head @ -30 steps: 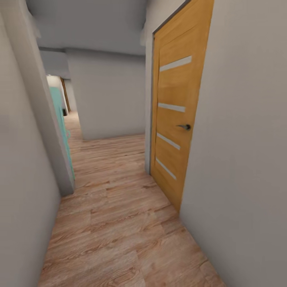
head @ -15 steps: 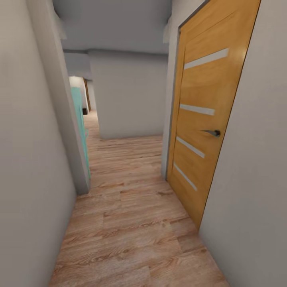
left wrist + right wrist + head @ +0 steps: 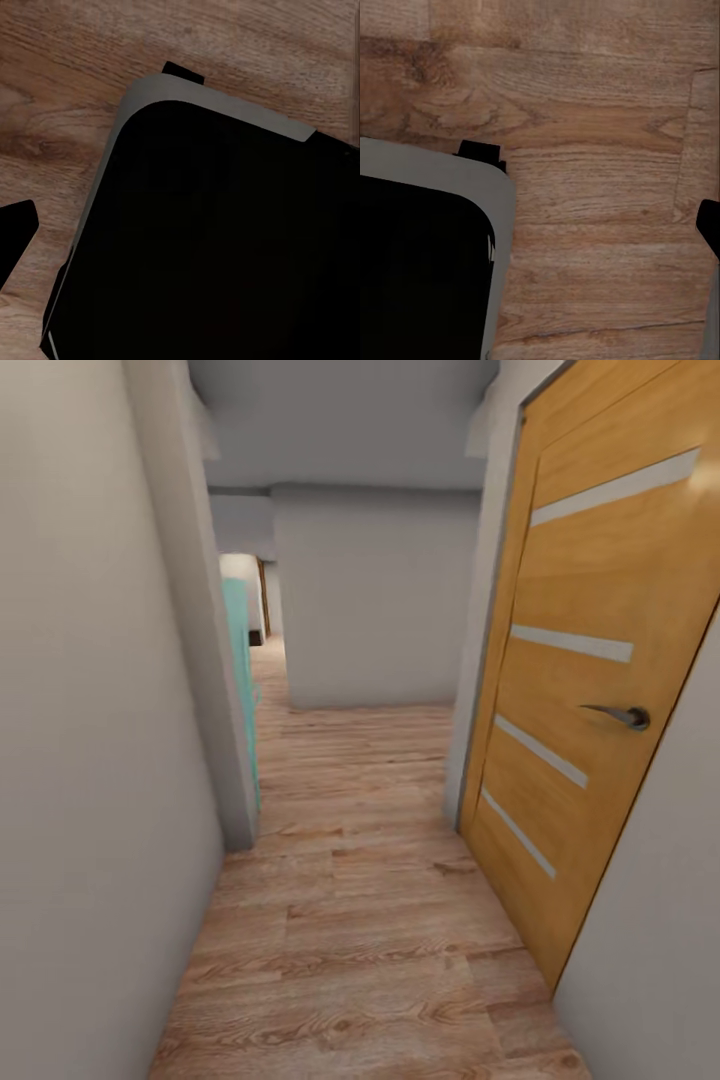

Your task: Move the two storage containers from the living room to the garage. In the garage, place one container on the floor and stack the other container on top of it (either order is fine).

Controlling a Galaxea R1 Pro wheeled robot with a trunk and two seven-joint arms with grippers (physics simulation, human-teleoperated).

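The robot was in a narrow hall with grey walls [image 3: 90,760] and a light wood plank floor [image 3: 370,920]. An orange door [image 3: 590,690] with a small dark handle [image 3: 625,715] stood shut on the right. Both wrist views looked down on planks and the robot's dark base [image 3: 210,247]; I could not tell if either claw was apart or together, and I could not tell where the bins were.

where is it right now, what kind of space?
Looks like a narrow indoor hallway: wood plank floor, plain grey walls close on both sides, a closed wooden door with a lever handle on the right.

The picture's right edge cuts off our view of the wooden door [image 3: 590,660]. A wall corner [image 3: 215,690] hides most of the turquoise panel [image 3: 240,660]; the far opening [image 3: 250,600] is too small to read.
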